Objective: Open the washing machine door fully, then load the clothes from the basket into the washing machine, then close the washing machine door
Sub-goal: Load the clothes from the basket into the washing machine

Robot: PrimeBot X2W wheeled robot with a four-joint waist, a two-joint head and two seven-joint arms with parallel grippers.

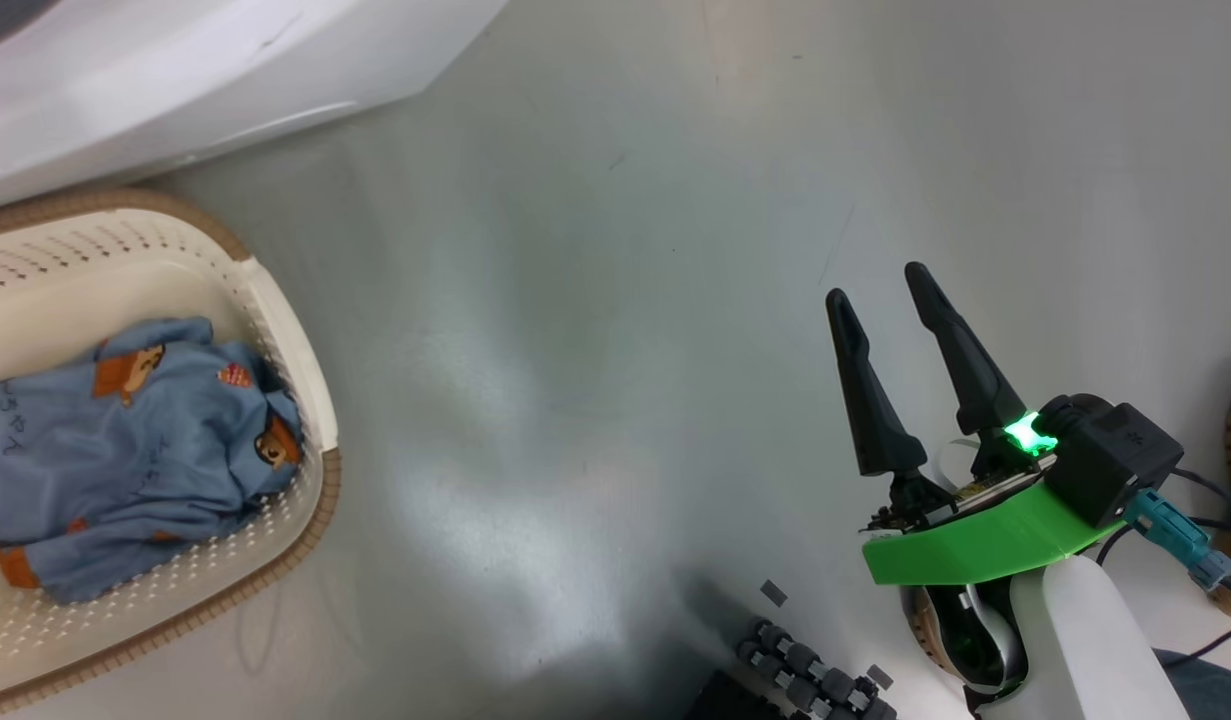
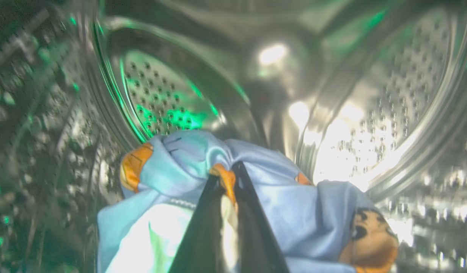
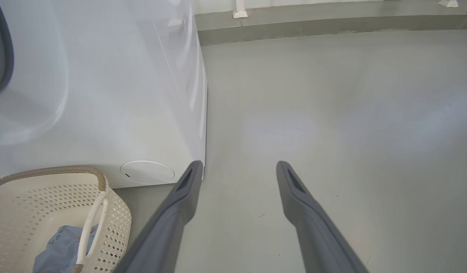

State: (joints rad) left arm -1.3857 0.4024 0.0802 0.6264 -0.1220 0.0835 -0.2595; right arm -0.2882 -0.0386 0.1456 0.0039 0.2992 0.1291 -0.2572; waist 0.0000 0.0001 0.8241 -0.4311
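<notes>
left gripper: pinching blue bear-print garment, cloth draped either side of fingers | right gripper: spread, empty | likely soft, light; grip bunched folds

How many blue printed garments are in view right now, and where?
2. One blue garment lies in the basket. The other garment is pinched in the left gripper, inside the drum. More may be hidden beneath the basket one.
</notes>
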